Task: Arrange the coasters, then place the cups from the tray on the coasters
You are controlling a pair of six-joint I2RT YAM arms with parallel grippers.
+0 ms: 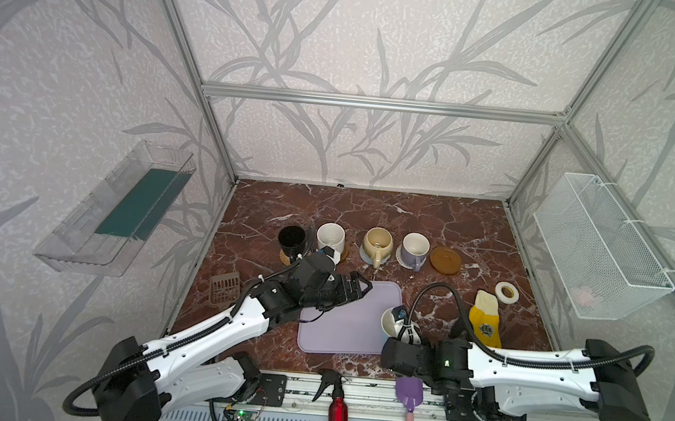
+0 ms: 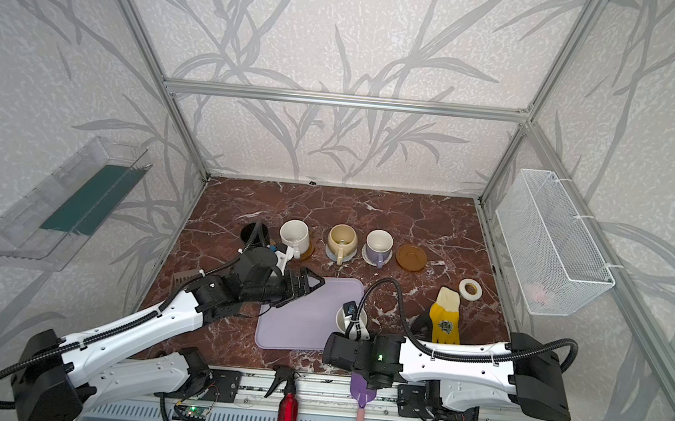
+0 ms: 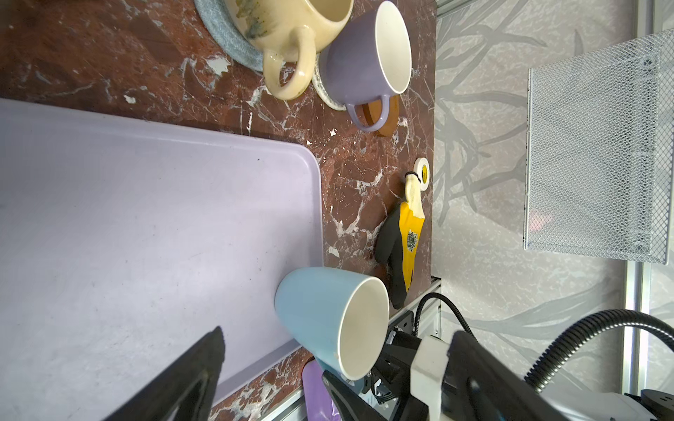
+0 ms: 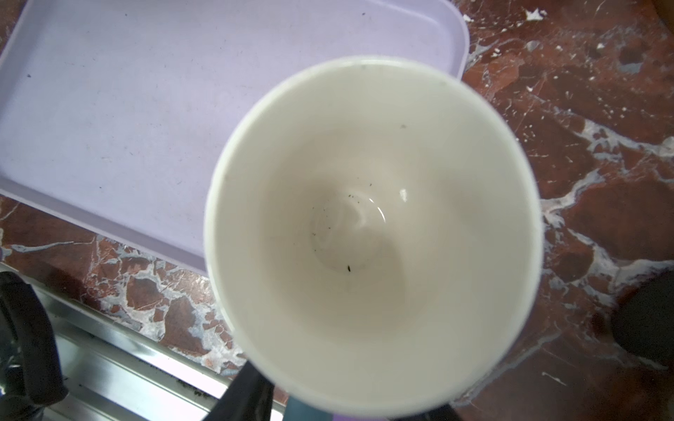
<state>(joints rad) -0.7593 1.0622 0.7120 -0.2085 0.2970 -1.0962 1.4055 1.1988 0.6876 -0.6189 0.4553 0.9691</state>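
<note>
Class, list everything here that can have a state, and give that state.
black cup, upright on golden coaster.
speckled white cup, upright on amber coaster.
cream-yellow cup, upright on grey-blue coaster.
lavender cup, upright on cream coaster.
second amber coaster, bare.
tray, bare but for one cup at its corner.
light blue cup, empty, at that corner.
left tool, open, holding nothing.
right tool, at the light blue cup; grip unclear.

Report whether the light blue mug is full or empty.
Empty. The right wrist view looks straight into the light blue mug and shows a bare white bottom with only a few dark specks.
</note>
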